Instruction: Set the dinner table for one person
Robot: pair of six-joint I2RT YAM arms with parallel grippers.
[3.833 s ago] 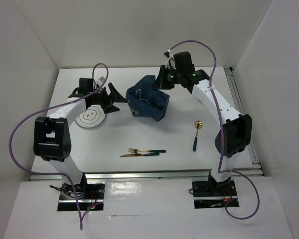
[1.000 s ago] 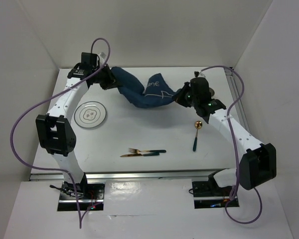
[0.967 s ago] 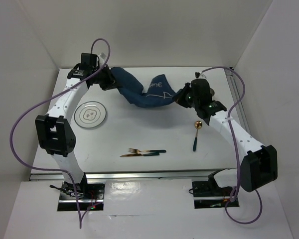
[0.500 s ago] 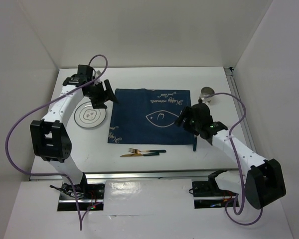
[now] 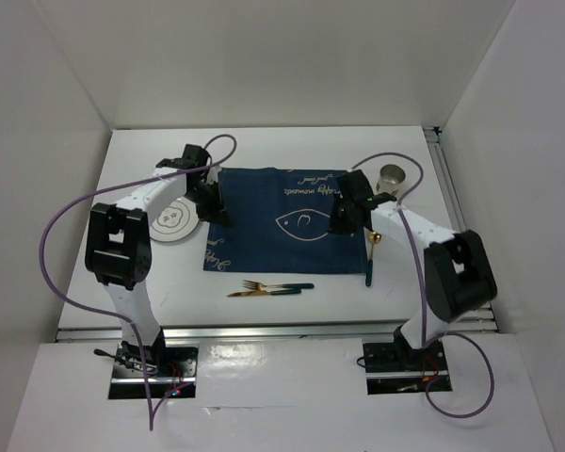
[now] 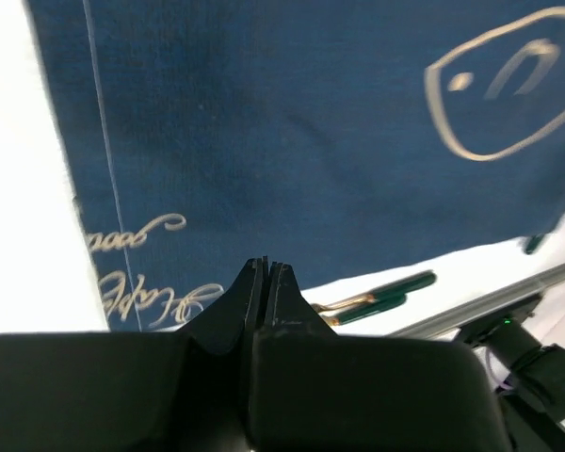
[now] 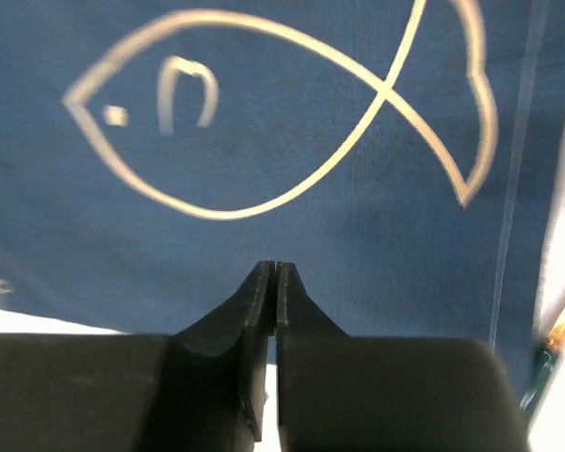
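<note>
- On the table, mid-area: mat lies flat, fish side up, roughly sq. to the near edge.
- My L gripper: jaws pressed together, nothing btwn them, hanging over the mat's left part.
- My R gripper: jaws together too, empty, over the mat's right part by the fish tail.
- Step, as I judge it: mat is down but still being adjusted; dishes and cutlery come after.
- Not yet placed: plate just left of the mat, fork and knife just off its near edge, spoon along its right edge, cup off the far right corner.
- Next, prob.: keep L jaws shut, lower them onto the mat, slide it into place together with R.
- Keep R shut meanwhile.
</note>
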